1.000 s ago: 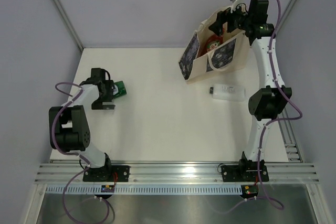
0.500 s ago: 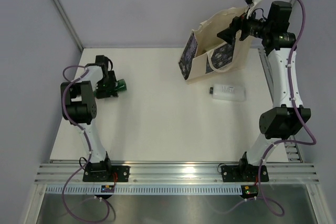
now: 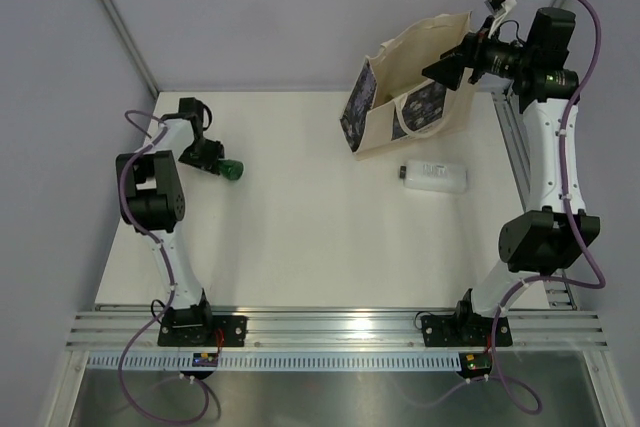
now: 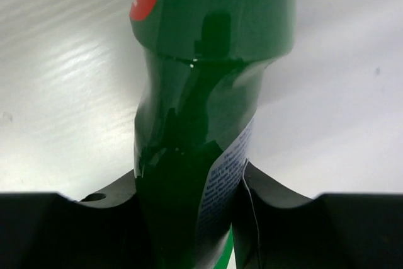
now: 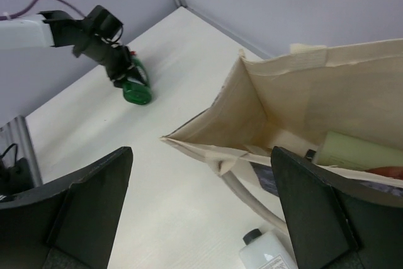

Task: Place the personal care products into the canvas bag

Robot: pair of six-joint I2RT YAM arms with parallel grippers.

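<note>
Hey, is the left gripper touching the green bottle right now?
Touching. The left wrist view shows the left gripper with both fingers pressed against the green bottle, no gap.

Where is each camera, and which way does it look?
Top: above and behind, looking down at the table; both arms show.
Left wrist: on the left hand, looking along its fingers at the gripped green bottle.
Right wrist: on the open right hand, looking between its fingers into the canvas bag.
Top and right wrist share bag, green bottle, clear bottle.
</note>
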